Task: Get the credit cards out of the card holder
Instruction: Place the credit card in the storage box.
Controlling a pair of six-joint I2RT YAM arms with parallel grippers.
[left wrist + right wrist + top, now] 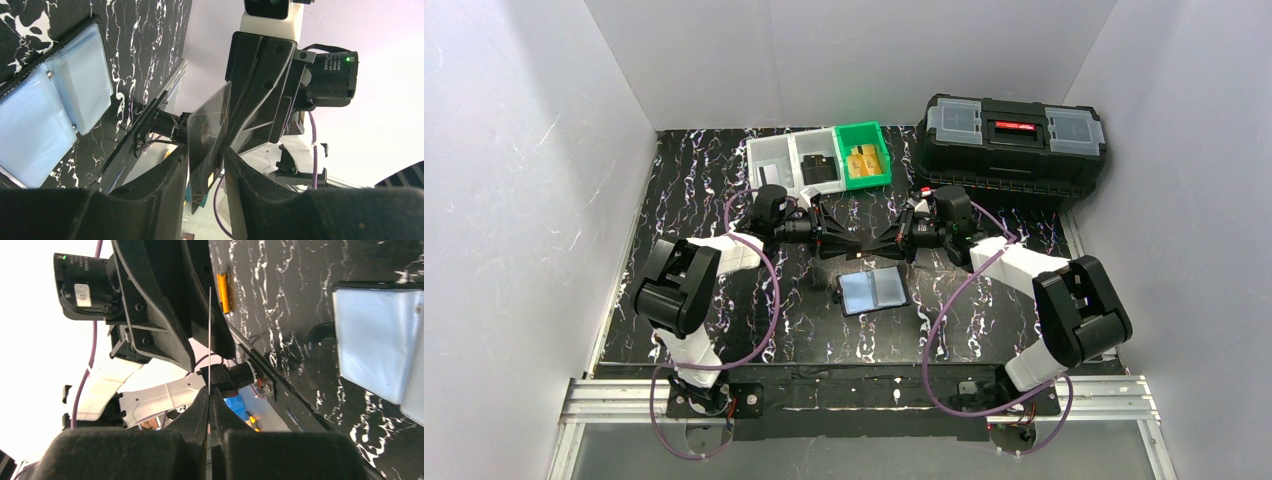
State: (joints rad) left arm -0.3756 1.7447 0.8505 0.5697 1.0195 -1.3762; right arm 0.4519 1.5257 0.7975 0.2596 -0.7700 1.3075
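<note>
Right gripper (210, 395): jaws are drawn tight on one end of a credit card (209, 340), which shows as a thin edge-on line running straight out from its fingers.
Left gripper (206, 152): faces the right gripper in mid-air with its jaws parted. The other end of the same card stands in the gap, slanted rather than flat to a pad, and I cannot tell whether either pad touches it.
Step in hand: most likely a pass of the card from one arm to the other.
Card holder (873, 290): lies open on the table (724, 330), just nearer than the two grippers, clear pockets facing up. I can make out no card in them.
Bins (819, 160): a row at the far side. The green bin (864, 155) holds gold-orange cards (862, 162), and a toolbox (1014, 140) sits to its right.
Risk, drop: if the right gripper lets go before the left has truly closed, the card falls flat onto the holder or table. A thin card lying flat is awkward to pick up again.
Risk, skew: closing on a slanted card could bend it or lever it out of the right gripper's pinch.
Risk, collision: the fingertips are very near each other, so a small advance by either arm could knock them together and jar the card loose.
</note>
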